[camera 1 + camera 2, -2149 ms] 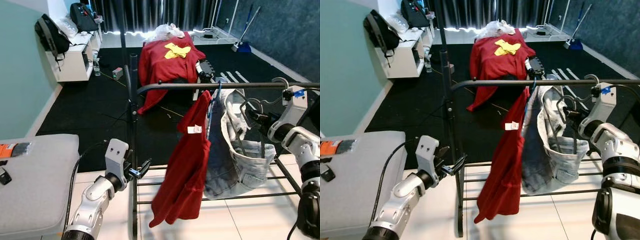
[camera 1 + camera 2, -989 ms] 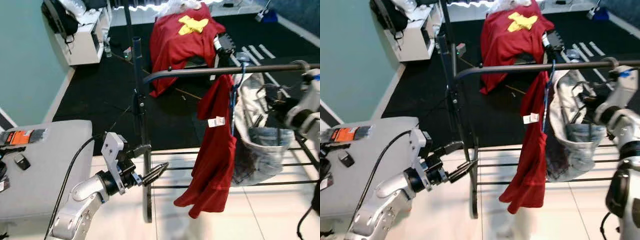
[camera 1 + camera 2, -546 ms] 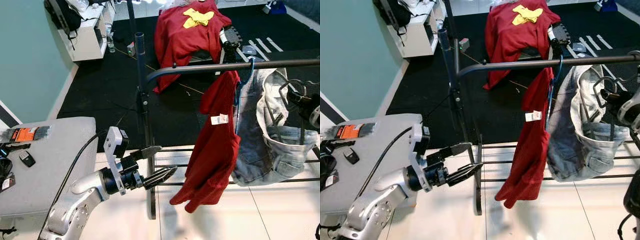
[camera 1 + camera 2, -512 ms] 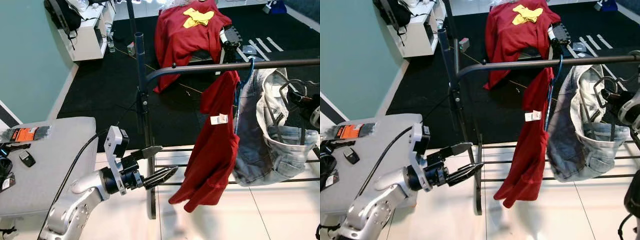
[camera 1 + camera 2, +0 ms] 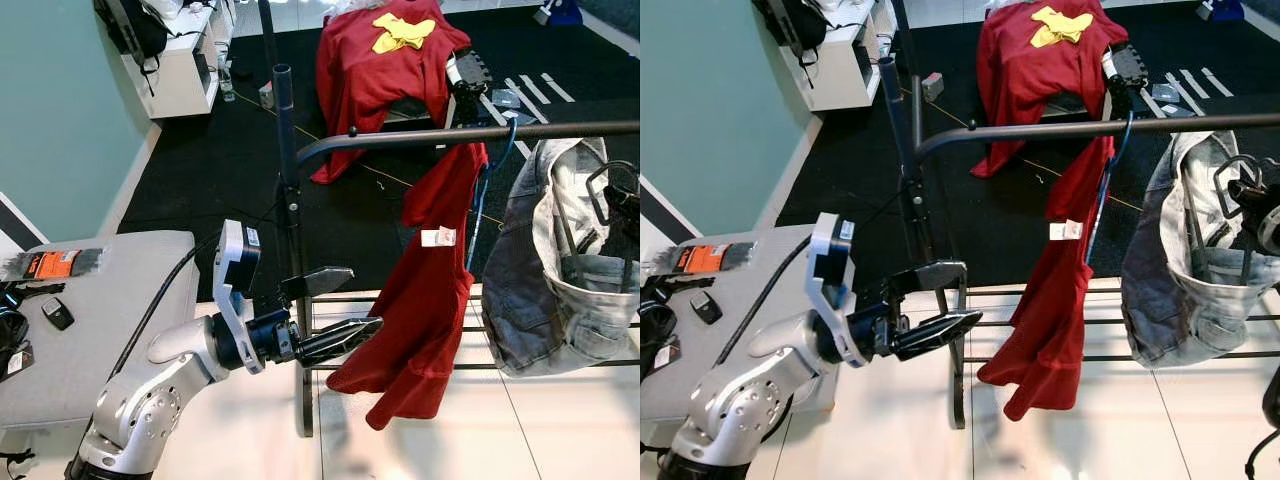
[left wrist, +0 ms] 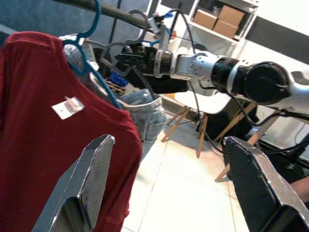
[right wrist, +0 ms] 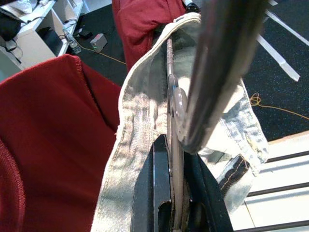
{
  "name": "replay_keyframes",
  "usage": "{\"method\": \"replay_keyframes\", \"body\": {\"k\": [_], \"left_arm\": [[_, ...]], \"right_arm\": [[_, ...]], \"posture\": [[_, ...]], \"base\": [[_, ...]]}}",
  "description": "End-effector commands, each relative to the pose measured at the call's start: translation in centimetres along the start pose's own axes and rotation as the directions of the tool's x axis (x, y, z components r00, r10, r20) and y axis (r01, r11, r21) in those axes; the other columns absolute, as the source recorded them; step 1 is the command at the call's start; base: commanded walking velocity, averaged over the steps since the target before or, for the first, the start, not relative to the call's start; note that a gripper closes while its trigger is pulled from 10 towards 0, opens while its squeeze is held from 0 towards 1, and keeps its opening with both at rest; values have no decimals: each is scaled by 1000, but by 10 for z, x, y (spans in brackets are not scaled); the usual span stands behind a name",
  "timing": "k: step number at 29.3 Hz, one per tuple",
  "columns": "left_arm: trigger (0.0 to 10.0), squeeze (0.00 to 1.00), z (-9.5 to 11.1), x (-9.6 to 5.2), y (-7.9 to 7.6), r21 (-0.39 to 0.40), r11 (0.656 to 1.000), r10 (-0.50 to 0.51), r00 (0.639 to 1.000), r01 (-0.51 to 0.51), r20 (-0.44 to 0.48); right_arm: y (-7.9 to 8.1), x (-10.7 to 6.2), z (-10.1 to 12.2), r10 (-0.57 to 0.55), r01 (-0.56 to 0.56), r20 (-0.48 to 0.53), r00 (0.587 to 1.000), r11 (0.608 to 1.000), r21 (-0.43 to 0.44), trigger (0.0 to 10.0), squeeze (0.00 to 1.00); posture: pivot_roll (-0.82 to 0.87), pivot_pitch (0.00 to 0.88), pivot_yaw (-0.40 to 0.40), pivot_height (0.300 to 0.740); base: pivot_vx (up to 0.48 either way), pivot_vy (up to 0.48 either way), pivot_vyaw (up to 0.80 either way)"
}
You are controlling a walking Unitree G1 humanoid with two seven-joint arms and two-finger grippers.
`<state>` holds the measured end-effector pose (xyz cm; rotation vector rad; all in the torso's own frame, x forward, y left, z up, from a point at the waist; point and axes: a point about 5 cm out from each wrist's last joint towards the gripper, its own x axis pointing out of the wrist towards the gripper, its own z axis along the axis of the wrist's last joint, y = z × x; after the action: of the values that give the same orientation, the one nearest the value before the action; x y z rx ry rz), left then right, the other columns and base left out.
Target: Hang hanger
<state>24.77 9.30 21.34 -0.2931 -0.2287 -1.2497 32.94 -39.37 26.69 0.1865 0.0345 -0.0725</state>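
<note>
Right gripper (image 7: pixel 169 193) is what I'm working with: its fingers are pinched on the metal hanger (image 5: pixel 1232 190) carrying the jeans (image 5: pixel 1185 290). From my seat the hook looks already over the rail (image 5: pixel 1090 128), so only letting go remains. My left gripper (image 5: pixel 335 315) waits spread and empty beside the red shirt (image 5: pixel 420 300), already hung.

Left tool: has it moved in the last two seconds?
Yes. The left tool has reached rightward past the rack's upright pole, toward the hanging red shirt.
</note>
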Motion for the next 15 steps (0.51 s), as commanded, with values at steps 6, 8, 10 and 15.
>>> {"method": "replay_keyframes", "body": {"k": [6, 8, 10, 15], "left_arm": [[10000, 0, -13, -6, 9, 28, 991, 133, 989, -132, -70], [10000, 0, -18, -7, 8, 22, 989, 146, 984, -145, -101], [10000, 0, -18, -7, 8, 22, 989, 146, 984, -145, -101], [10000, 0, -20, -5, 10, 8, 981, 195, 975, -195, -106]], "right_arm": [[4, 1, 8, 41, -40, 36, 999, 998, -38, 10000, 0], [10, 4, 10, 68, -66, 42, 997, 996, -54, 10000, 0], [10, 4, 10, 68, -66, 42, 997, 996, -54, 10000, 0], [13, 6, 11, 77, -74, 44, 996, 996, -58, 10000, 0]], "posture": [[77, 170, 94, 740], [74, 166, 92, 740], [74, 166, 92, 740], [70, 163, 88, 740]], "base": [[0, 0, 0], [0, 0, 0], [0, 0, 0], [0, 0, 0]]}}
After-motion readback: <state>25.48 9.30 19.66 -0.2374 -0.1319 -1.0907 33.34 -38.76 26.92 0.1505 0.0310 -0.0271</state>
